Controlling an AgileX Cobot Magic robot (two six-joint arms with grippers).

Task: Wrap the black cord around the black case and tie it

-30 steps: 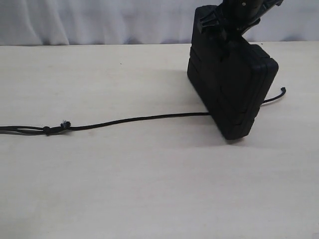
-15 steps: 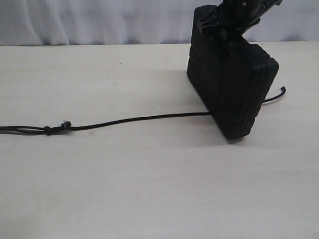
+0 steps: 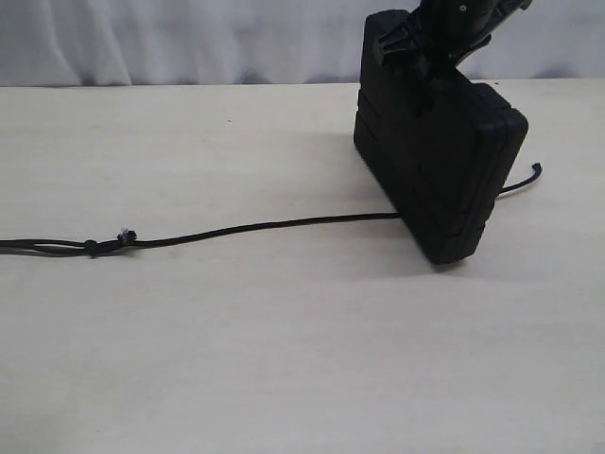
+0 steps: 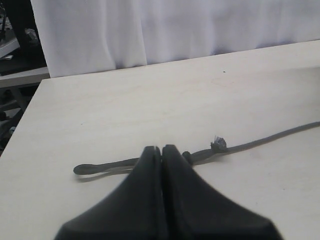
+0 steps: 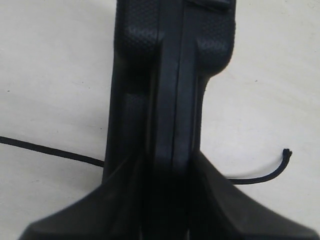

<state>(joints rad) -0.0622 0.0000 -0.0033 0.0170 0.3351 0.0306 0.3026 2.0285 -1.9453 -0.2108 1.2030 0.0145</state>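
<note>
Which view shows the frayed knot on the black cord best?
The left wrist view: the frayed knot lies just beyond the shut left gripper, its grey tuft clear. The exterior view shows it as a tiny speck far left of the black case. The right wrist view misses it, showing only black cord beside the case.

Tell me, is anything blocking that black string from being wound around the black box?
Nothing visible does. The black cord runs in on one side of the black case and out the other. The right gripper holds the case on edge, and only bare table surrounds both.
</note>
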